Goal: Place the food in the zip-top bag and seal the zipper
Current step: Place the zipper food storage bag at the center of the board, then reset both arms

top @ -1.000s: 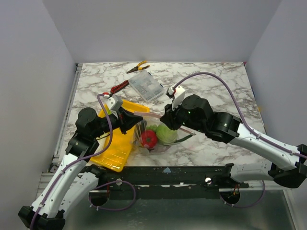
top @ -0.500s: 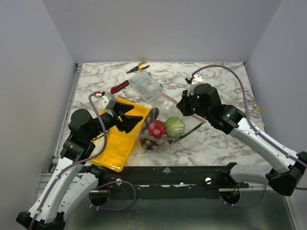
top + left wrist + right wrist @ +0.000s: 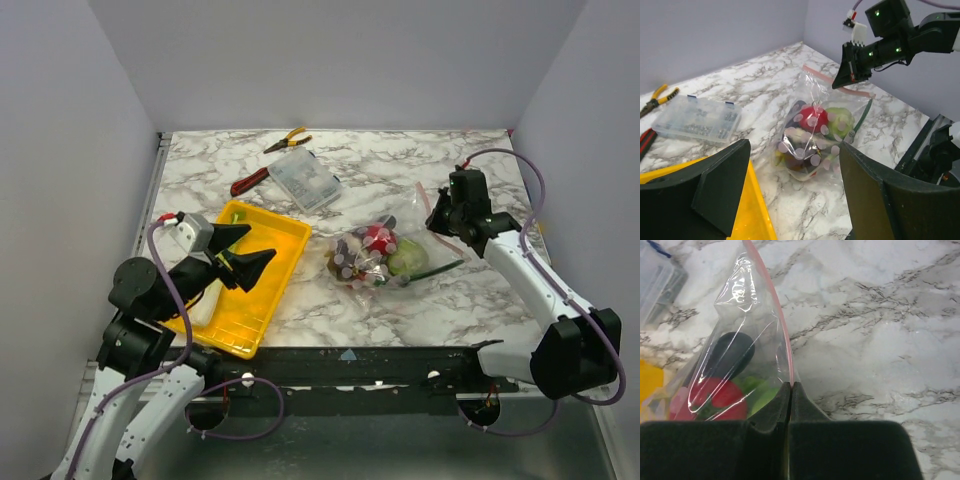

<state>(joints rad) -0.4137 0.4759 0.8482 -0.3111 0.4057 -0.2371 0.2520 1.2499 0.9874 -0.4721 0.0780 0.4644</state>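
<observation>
Right gripper (image 3: 790, 387) is clamped at the mouth of the zip-top bag (image 3: 372, 262); left gripper (image 3: 258, 243) stands apart above the yellow tray (image 3: 255, 300). We judge the bag, lying mid-table, floppy and slick, its food (image 3: 378, 238) light. The stiffer zipper (image 3: 771, 300), pinched now, is our handhold.
</observation>
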